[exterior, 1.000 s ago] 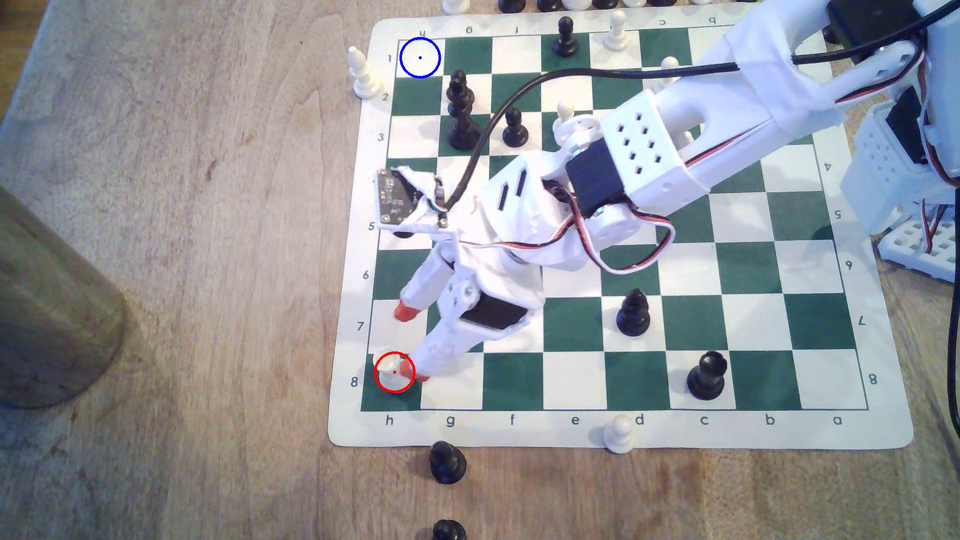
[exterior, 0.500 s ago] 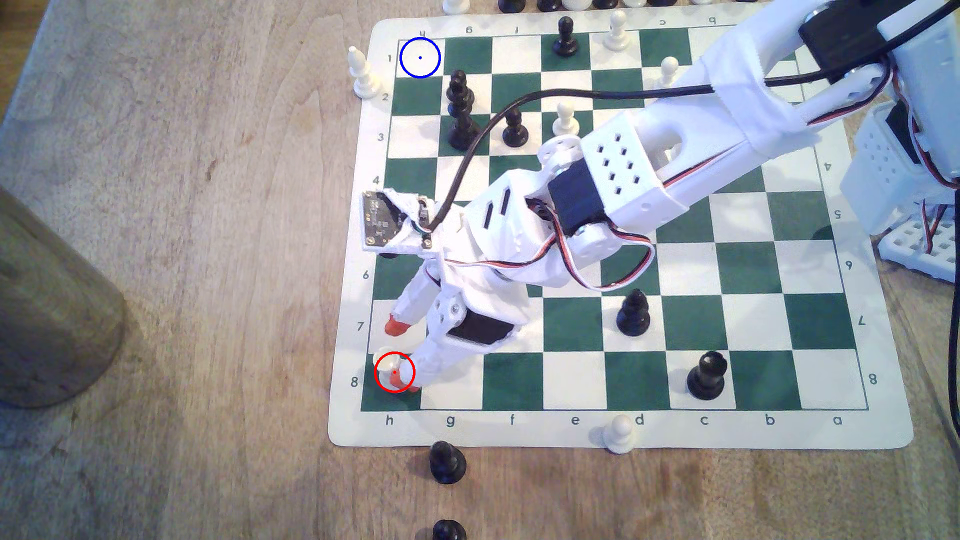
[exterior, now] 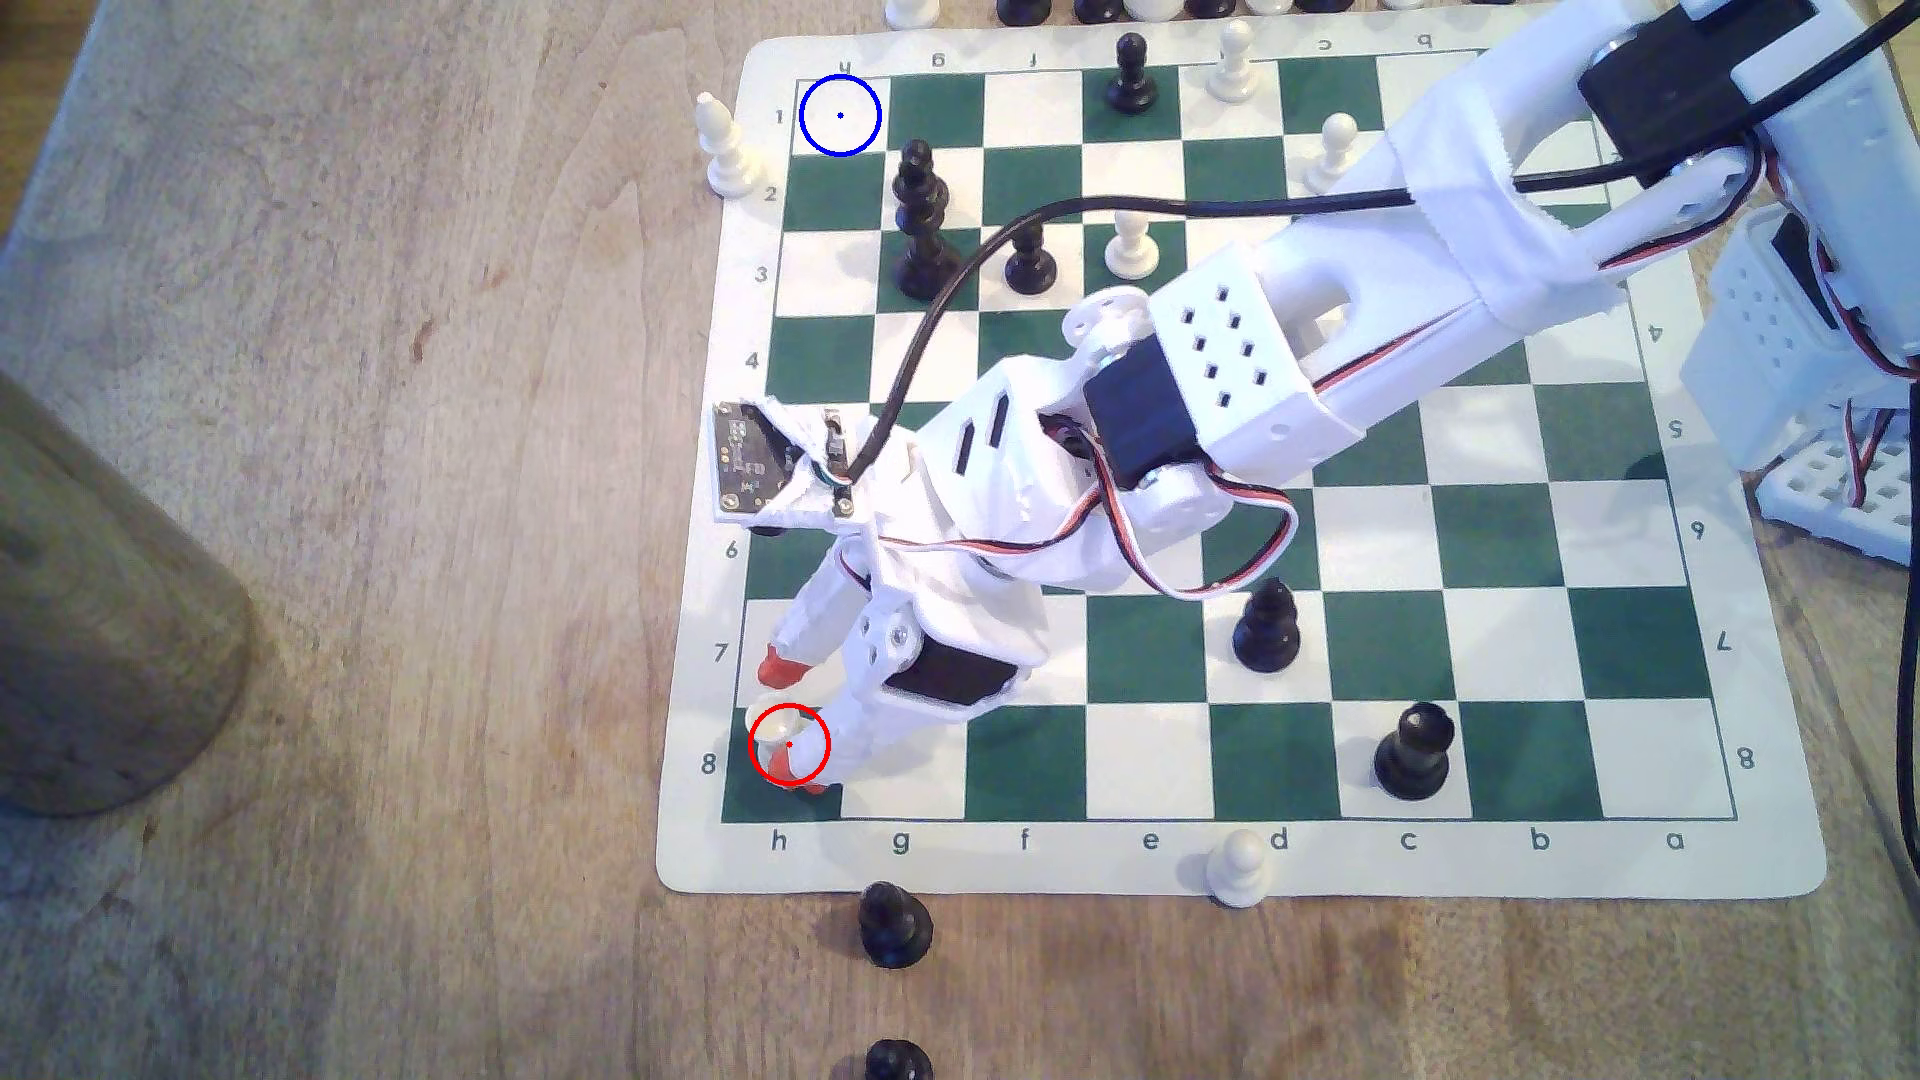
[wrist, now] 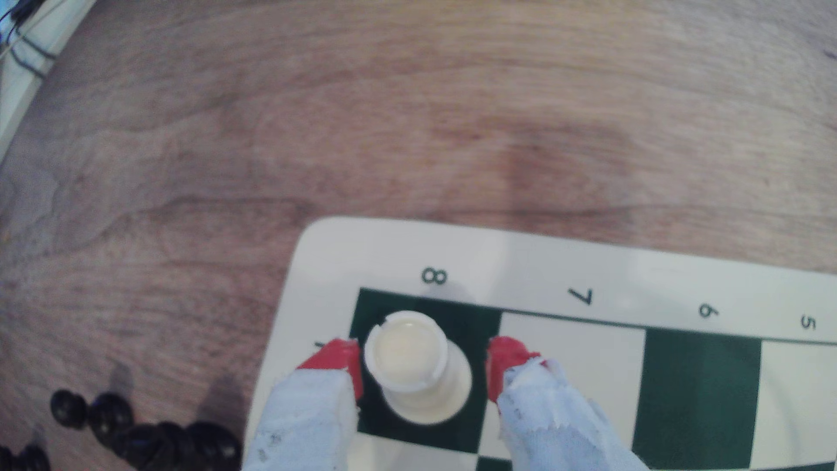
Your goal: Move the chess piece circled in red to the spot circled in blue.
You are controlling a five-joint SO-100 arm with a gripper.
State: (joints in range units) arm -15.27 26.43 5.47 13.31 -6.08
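Observation:
The chess piece (exterior: pixel 770 732), a short cream-white rook ringed in red, stands on the green corner square h8 at the exterior view's lower left of the board. In the wrist view the chess piece (wrist: pixel 414 364) sits between two red fingertips (wrist: pixel 337 360), one close beside it and the other a gap away. My gripper (exterior: pixel 790 722) is open and straddles it, and whether a fingertip touches it I cannot tell. The spot (exterior: pixel 841 115), a white square with a blue ring and dot, lies at the board's far-left corner h1.
Black pieces (exterior: pixel 921 223) and a black pawn (exterior: pixel 1029 260) stand between the two corners on the g and f files. A white bishop (exterior: pixel 724 145) stands just off the board beside the spot. A wooden cylinder (exterior: pixel 94 623) sits at the exterior view's left.
The arm has moved toward the h8 corner and lowered. Its open fingers now stand on either side of the chess piece, which has stayed in place.

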